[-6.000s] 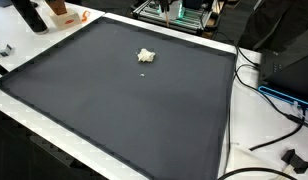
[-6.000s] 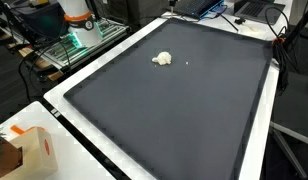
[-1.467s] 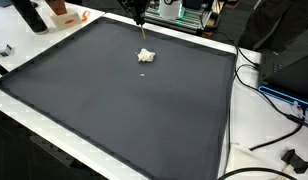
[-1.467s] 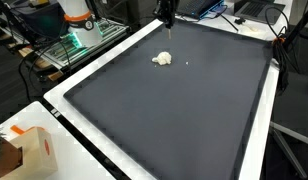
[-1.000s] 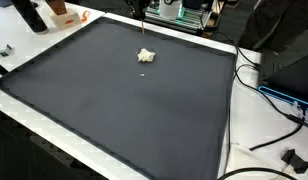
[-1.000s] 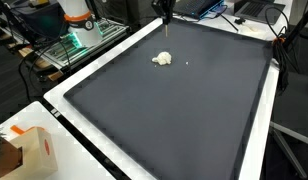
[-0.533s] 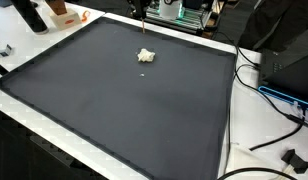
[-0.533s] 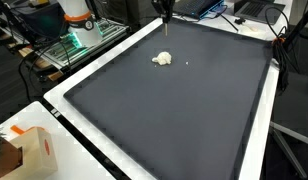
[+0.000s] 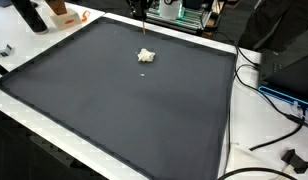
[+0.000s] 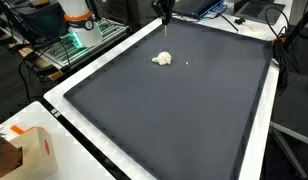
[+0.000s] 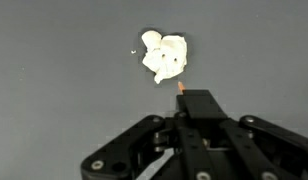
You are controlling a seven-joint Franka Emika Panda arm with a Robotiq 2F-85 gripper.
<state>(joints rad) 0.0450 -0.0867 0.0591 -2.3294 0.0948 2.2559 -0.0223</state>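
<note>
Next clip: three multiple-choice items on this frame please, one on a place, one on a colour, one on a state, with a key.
1. Where does the white lump lie?
A on the dark mat
B on the pale table border
C in the cardboard box

2. What colour is the mat?
A red
B dark grey
C green

3. How is the claw?
A wide open, empty
B shut on the lump
C shut on a thin stick

Key:
1 A: both exterior views show the lump resting on the mat.
2 B: the mat looks dark grey in every view.
3 C: in the wrist view the fingers close on the stick, its orange tip pointing at the lump.
</note>
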